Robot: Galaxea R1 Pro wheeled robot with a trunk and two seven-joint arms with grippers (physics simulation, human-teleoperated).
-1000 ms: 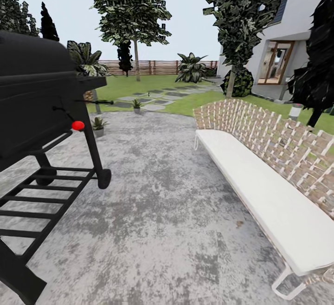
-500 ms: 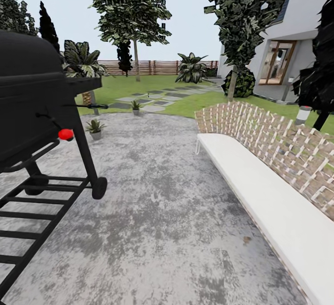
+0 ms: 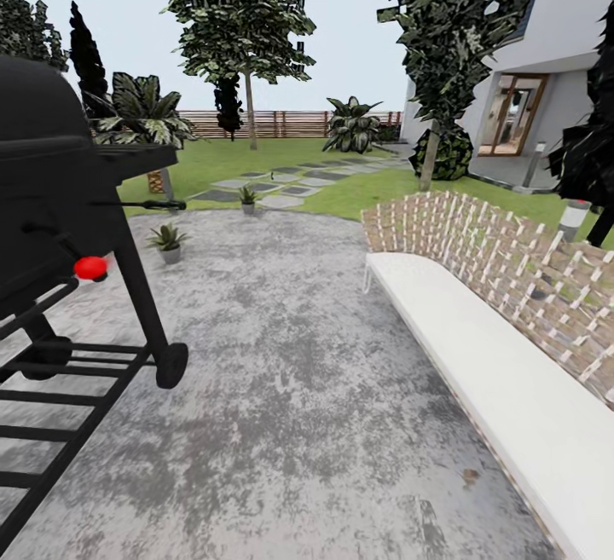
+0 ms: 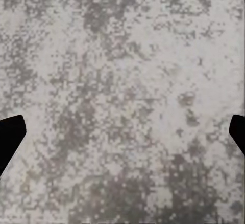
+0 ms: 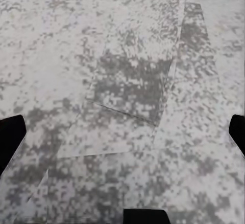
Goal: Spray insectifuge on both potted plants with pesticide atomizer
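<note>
The robot was in transit over the patio (image 3: 298, 389), the atomizer not to be made out; next it needed finding. Both potted plants sat ahead: one (image 3: 167, 241) beside the black grill (image 3: 60, 228), one (image 3: 248, 198) at the stepping stones. Left tool (image 4: 122, 137) and right tool (image 5: 122, 137) hung wide open, empty (paving beneath).

Left gripper (image 4: 122, 132): two matte black fingertips (image 4: 10, 137), blunt, angled edges. Right gripper (image 5: 122, 134): same black tips, plus a flat black block between them.
</note>
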